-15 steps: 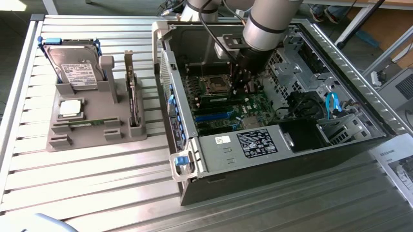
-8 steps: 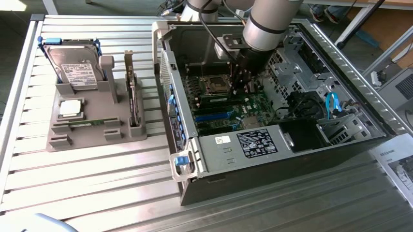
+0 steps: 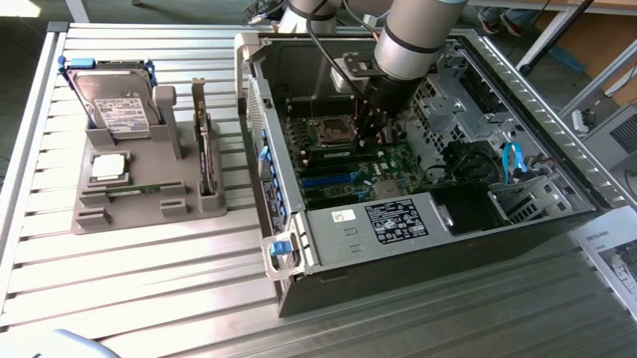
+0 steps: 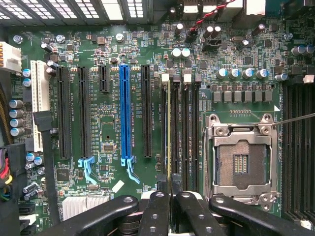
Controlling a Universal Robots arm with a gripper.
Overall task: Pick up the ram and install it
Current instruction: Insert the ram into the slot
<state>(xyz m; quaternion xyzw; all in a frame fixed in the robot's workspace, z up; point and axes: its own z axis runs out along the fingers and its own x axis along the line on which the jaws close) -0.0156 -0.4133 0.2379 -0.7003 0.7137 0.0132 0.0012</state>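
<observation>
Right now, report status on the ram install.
Gripper shut on ram. Ram edge-on, lined along memory slots beside empty CPU socket. Nothing blocking slots.

ram [image 4: 170, 132] is edge-on, just a thin strip between memory slots [image 4: 189, 128]; chips hidden; can't tell if seated; claw [image 4: 170, 186] cut off by the picture's edge behind its fingers; exterior view: arm [image 3: 413, 37] covers claw tips; hard drive [image 3: 118, 101] label too small to read

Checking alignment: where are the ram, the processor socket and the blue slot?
ram [image 4: 170, 128], wrist view, its thin edge facing the camera.
processor socket [image 4: 241, 164], wrist view, the central contact field.
blue slot [image 4: 125, 113], wrist view, middle of its length.
</observation>
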